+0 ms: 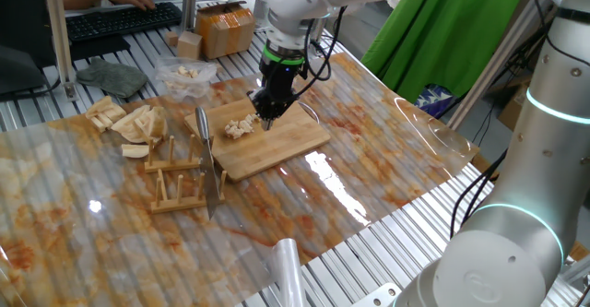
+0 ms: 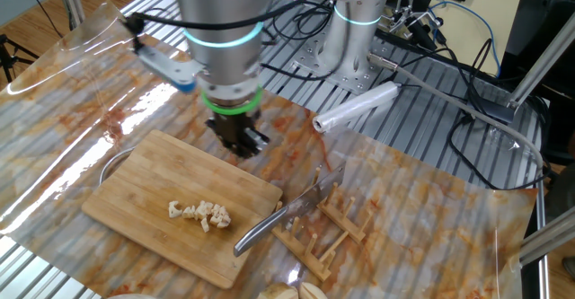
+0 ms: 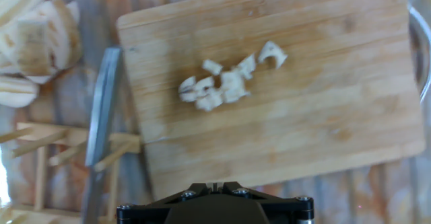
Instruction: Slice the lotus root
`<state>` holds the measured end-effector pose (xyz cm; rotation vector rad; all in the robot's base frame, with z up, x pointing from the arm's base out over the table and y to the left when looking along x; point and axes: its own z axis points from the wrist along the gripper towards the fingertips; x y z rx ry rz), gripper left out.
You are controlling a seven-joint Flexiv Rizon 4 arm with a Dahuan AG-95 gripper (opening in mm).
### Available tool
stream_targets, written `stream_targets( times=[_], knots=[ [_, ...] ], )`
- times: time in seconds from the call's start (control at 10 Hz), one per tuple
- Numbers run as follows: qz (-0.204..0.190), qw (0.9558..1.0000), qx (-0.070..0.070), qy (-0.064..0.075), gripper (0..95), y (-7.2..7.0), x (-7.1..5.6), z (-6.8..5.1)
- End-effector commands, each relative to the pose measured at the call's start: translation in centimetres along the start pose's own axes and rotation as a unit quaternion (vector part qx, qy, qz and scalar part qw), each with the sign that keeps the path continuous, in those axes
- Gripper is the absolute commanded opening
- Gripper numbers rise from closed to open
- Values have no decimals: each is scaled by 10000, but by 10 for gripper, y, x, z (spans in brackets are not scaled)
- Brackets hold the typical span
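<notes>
Robotics lab, aluminium-slat bench [image 1: 37,113] under a plastic sheet [image 1: 369,141], loose cables [image 2: 467,57], green backdrop cloth [image 1: 433,40], keyboard [image 1: 120,19] at a workstation, one robot arm [image 1: 525,206]

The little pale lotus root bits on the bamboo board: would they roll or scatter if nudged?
The cluster of small cream lotus root bits would probably scatter, since the pieces lie loose on the flat bamboo cutting board. They look chunky and irregular, so likelier to slide than roll. Being tiny, they are probably very light.

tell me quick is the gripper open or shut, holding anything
gripper: shut, holding nothing, above the far edge of the cutting board; the knife rests on the rack.
</notes>
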<state>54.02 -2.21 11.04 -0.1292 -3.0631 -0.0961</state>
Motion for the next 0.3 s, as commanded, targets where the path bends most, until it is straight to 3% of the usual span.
stream_targets(
  times=[0.1, 0.3],
  knots=[
    [-34, 10000, 3, 26, 0, -5, -1, 1],
    [-30, 10000, -5, 29, 0, -7, 0, 1]
  ],
)
